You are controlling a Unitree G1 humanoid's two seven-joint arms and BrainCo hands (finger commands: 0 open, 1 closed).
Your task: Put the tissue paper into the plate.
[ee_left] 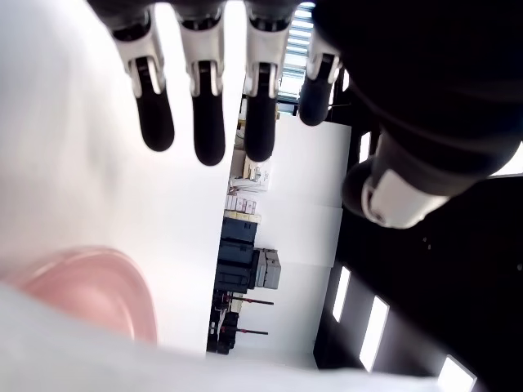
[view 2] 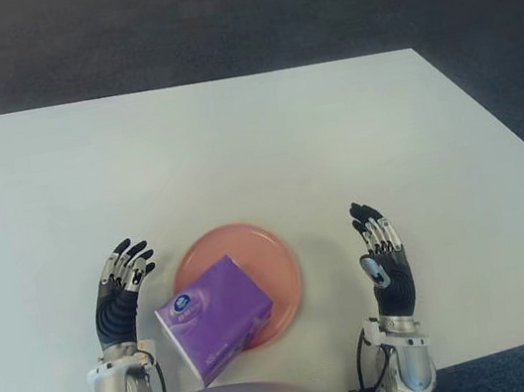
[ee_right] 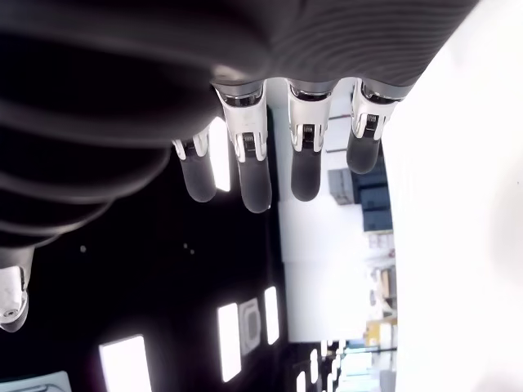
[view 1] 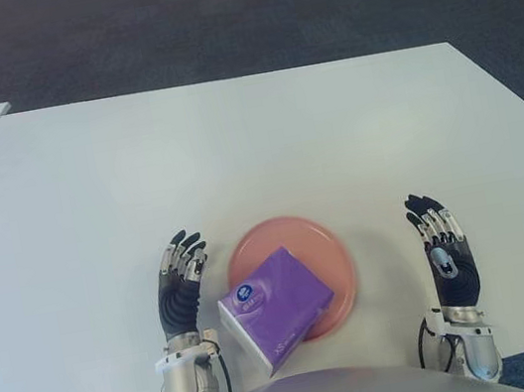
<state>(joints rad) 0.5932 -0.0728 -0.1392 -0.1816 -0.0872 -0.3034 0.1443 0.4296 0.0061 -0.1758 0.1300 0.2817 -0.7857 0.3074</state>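
On pink plate (view 1: 327, 255): purple tissue pack (view 1: 276, 306).

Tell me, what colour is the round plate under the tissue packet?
The round plate is salmon pink, clearest in the left eye view, with the purple tissue packet lying partly across it.

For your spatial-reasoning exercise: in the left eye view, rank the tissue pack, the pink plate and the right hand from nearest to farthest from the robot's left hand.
1. Tissue pack, just right of the left hand, overlapping the plate's near edge.
2. Pink plate, centre, beyond the pack.
3. Right hand, far right side.
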